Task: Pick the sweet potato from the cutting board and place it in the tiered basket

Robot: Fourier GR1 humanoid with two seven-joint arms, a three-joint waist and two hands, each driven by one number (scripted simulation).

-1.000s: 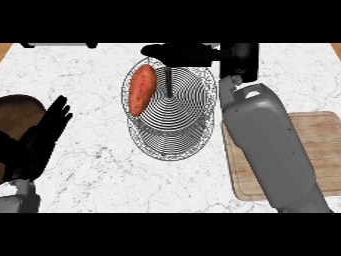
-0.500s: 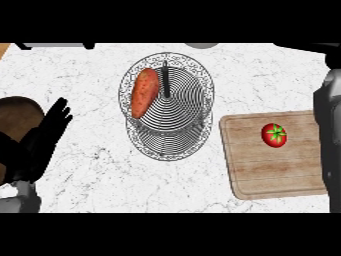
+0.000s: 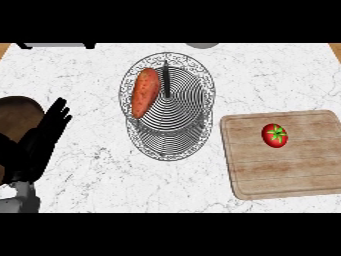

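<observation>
Sweet potato inside tiered basket, tomato on cutting board.

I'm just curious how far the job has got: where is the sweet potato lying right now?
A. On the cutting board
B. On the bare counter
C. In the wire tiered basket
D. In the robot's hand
C: the sweet potato lies inside the tiered basket, while the cutting board holds only a tomato.

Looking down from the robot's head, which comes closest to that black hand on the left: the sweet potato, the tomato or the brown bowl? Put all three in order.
From the left hand:
1. Brown bowl, at the view's left edge, right under and beside the hand.
2. Sweet potato, in the tiered basket, middle of the counter.
3. Tomato, on the cutting board, far right.
</observation>
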